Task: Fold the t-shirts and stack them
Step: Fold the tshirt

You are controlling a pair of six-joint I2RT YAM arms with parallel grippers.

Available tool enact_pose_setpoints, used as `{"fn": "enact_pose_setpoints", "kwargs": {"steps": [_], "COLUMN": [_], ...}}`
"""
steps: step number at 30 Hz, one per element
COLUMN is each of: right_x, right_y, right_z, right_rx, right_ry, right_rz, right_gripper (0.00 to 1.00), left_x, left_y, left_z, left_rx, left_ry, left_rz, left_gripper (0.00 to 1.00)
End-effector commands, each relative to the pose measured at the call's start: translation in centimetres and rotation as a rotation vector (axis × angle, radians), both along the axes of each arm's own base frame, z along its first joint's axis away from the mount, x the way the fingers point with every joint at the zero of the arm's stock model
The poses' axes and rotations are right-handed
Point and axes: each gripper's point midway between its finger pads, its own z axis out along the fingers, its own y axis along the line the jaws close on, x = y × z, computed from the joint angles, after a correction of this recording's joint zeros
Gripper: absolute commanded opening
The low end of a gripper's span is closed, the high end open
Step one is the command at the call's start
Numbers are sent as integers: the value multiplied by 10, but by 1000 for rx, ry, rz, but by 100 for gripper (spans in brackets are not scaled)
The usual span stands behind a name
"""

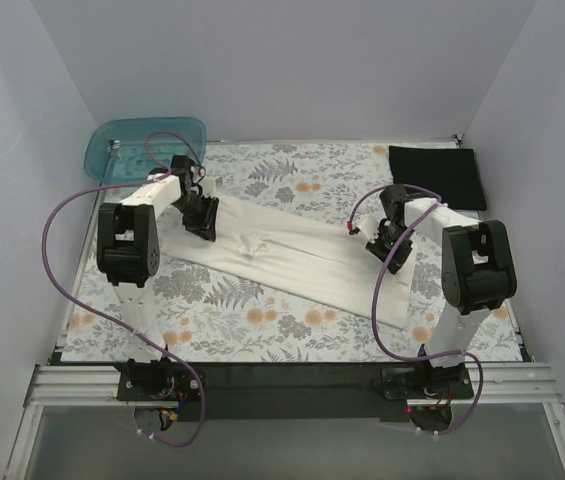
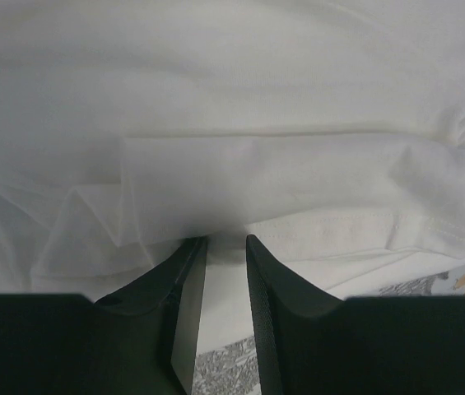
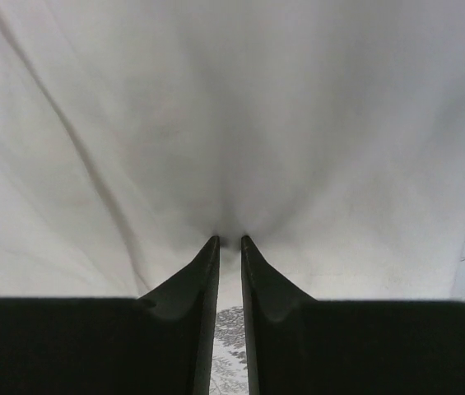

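Note:
The cream-white t-shirt [image 1: 292,255] lies folded into a long strip across the floral cloth, from upper left to lower right. My left gripper [image 1: 203,217] is shut on its left end; in the left wrist view the fingers [image 2: 184,271] pinch the white fabric [image 2: 257,164] at a sleeve hem. My right gripper [image 1: 382,243] is shut on its right part; in the right wrist view the fingers [image 3: 207,263] pinch the fabric [image 3: 232,123]. The black t-shirt [image 1: 434,175] lies folded at the far right corner.
A translucent teal tub [image 1: 147,147] stands at the far left corner. The grey-and-orange floral cloth [image 1: 262,320] covers the table. White walls enclose the left, back and right sides.

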Motion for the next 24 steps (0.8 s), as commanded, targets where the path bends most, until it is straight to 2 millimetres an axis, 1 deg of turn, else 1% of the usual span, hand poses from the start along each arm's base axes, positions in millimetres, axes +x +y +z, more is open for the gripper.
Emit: {"fn": "enact_pose_setpoints", "kwargs": {"steps": [1, 2, 3, 4, 5, 6, 7, 8, 9, 10, 11, 13, 14, 15, 16, 17, 18, 19, 20, 21, 22, 23, 24], "right_x": [-46, -49, -54, -62, -65, -68, -75, -76, -78, -81, -78, -74, -60, -56, -51, -43, -32, -29, -27, -24, -25, -24, -25], "right_y": [-9, -8, -8, -9, -8, -6, -6, -4, -2, 0, 4, 11, 15, 18, 20, 22, 26, 27, 27, 25, 24, 22, 19], "right_z": [-13, -11, -11, -12, -10, -9, -8, -5, -3, 0, 6, 17, 27, 32, 38, 45, 54, 58, 55, 55, 49, 45, 41], "right_rx": [-21, -18, -13, -16, -12, -7, -7, -3, 6, 11, 24, 59, 73, 85, 94, 106, 121, 124, 120, 107, 91, 80, 63], "right_ry": [134, 130, 136, 156, 152, 155, 170, 160, 162, 167, 147, 140, 105, 94, 85, 63, 32, 27, 37, 36, 56, 65, 74], "right_rz": [-19, -19, -22, -24, -21, -19, -20, -12, -6, 0, 6, -7, -11, -10, -13, -16, -12, -10, -14, -10, -9, -10, -7], "right_gripper": [22, 22, 22, 22, 22, 22, 22, 22, 22, 22, 22, 23, 23, 23, 23, 23, 23, 23, 23, 23, 23, 23, 22], "left_x": [58, 66, 74, 81, 108, 113, 124, 141, 146, 157, 170, 184, 188, 192, 196, 194, 187, 186, 182, 174, 170, 165, 160], "left_y": [-15, -19, -23, -31, -38, -42, -46, -51, -54, -58, -63, -70, -72, -75, -79, -82, -84, -86, -89, -89, -89, -89, -89], "left_z": [-35, -37, -51, -52, -37, -49, -47, -37, -44, -39, -32, -17, -9, 10, 25, 36, 58, 71, 85, 105, 114, 132, 136], "left_rx": [42, 38, 34, 26, 11, -1, -14, -33, -46, -61, -82, -122, -135, -152, -183, -205, -228, -248, -270, -284, -289, -296, -297], "left_ry": [-106, -109, -94, -93, -161, -149, -174, -220, -220, -249, -278, -318, -338, -369, -407, -421, -440, -466, -481, -500, -506, -530, -528], "left_rz": [-74, -78, -79, -89, -91, -87, -79, -69, -64, -52, -37, -28, -20, -6, -13, -13, -6, -5, -10, -15, -16, -19, -22], "left_gripper": [26, 26, 26, 26, 26, 26, 26, 26, 26, 26, 26, 27, 27, 27, 27, 29, 30, 33, 34, 35, 36, 39, 40]}}
